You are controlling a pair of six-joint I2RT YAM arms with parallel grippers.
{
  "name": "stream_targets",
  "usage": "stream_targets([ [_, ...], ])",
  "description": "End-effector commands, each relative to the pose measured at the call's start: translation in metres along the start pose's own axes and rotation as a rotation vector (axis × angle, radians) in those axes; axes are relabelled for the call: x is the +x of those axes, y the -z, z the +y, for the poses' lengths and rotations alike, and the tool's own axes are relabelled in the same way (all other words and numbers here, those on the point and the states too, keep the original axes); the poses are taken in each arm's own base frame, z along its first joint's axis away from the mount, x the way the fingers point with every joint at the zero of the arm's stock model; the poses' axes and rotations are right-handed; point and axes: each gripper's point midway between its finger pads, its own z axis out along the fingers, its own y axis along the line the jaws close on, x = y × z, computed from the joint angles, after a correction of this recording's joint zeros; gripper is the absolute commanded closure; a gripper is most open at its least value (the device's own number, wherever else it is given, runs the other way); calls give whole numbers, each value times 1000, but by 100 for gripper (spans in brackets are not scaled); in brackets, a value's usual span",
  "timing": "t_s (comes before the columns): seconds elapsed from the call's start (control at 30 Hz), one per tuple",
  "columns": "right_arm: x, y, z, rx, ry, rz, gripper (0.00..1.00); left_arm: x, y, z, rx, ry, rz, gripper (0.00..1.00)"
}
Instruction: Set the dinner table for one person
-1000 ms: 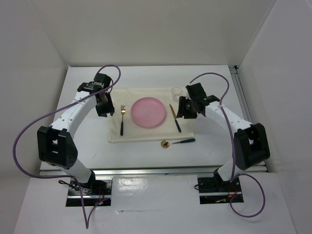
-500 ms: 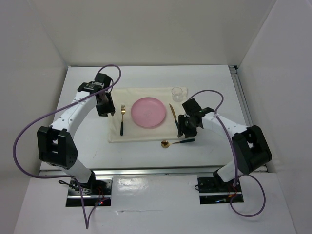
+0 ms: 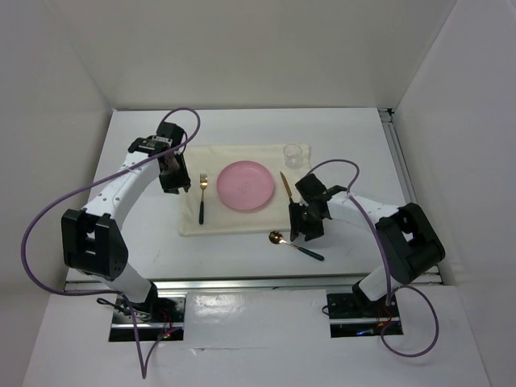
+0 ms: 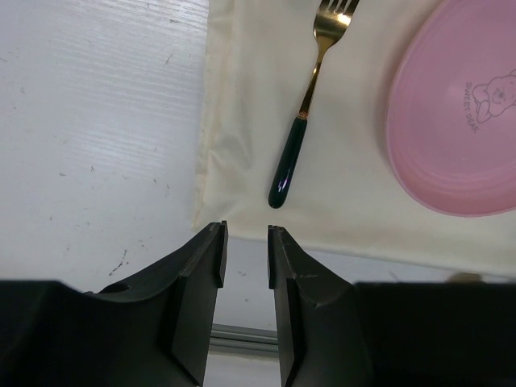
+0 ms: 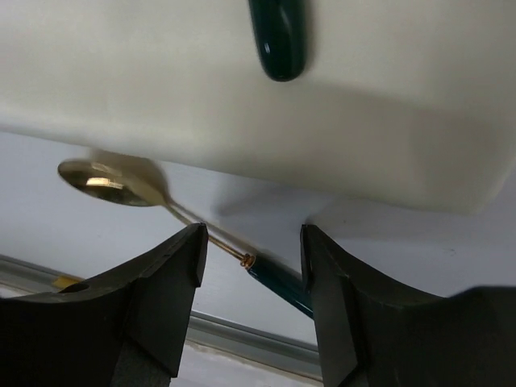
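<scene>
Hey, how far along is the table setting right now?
Mostly done: the plate sits mid-placemat, with the fork on its left, the knife on its right and the glass at the far right corner. In hand: the right gripper straddles the spoon with open jaws, not closed on it. Left: the spoon lies on the bare table off the placemat, so it likely belongs beside the knife.

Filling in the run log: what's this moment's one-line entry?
right gripper: open, astride spoon neck | spoon: on dinner table, beside placemat | left gripper: open, empty, near fork
</scene>
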Motion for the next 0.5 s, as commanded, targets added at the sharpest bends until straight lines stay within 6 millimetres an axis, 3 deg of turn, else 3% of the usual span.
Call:
stream_targets([
  [0.0, 1, 4, 7, -15, 30, -10, 38, -2, 10, 2, 20, -16, -27, 56],
  [0.03, 6, 4, 9, -21, 49, 6, 38, -1, 10, -1, 24, -24, -26, 56],
  [0.27, -16, 27, 27, -64, 114, -53, 36, -1, 10, -1, 24, -24, -26, 56],
  [0.33, -10, 29, 31, -62, 162, -33, 36, -1, 10, -1, 24, -24, -26, 56],
  [0.47, 3, 15, 36, -61, 207, 35, 41, -3, 10, -2, 29, -23, -34, 56],
])
